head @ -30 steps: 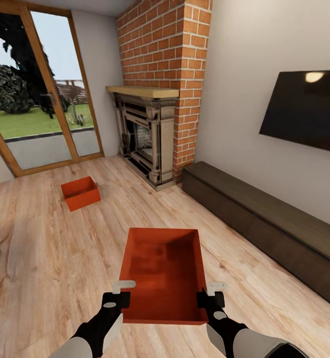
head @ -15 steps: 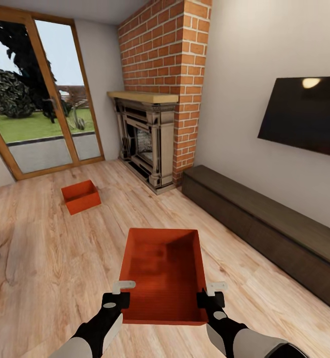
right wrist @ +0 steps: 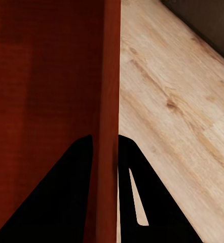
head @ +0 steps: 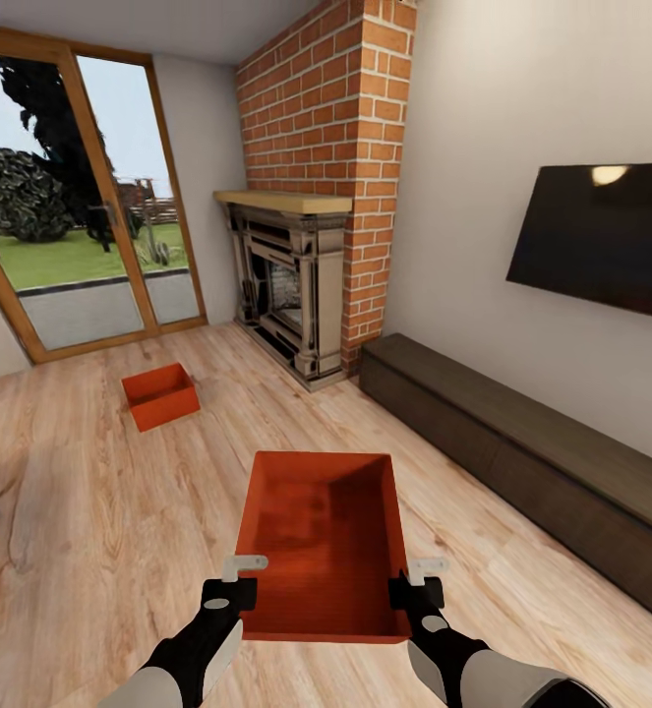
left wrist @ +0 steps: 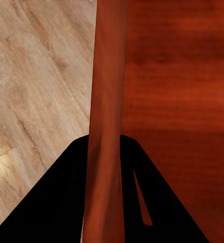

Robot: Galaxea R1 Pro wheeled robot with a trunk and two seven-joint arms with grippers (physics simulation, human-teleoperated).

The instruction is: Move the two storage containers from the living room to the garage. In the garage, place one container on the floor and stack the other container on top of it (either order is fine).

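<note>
The near storage container [head: 321,543] is held up in front of the robot over the wood floor [head: 99,511] of the living room, with the left end effector [head: 235,582] clamped on its left wall and the right end effector [head: 420,582] on its right wall. The second container [head: 160,395] sits near the glass doors [head: 80,246]. For the carry, keep both grips level and matched so the thin walls don't twist, and turn slowly toward the garage.

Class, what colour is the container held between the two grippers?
Orange-red, plain, clearest in the head view: held container.
</note>
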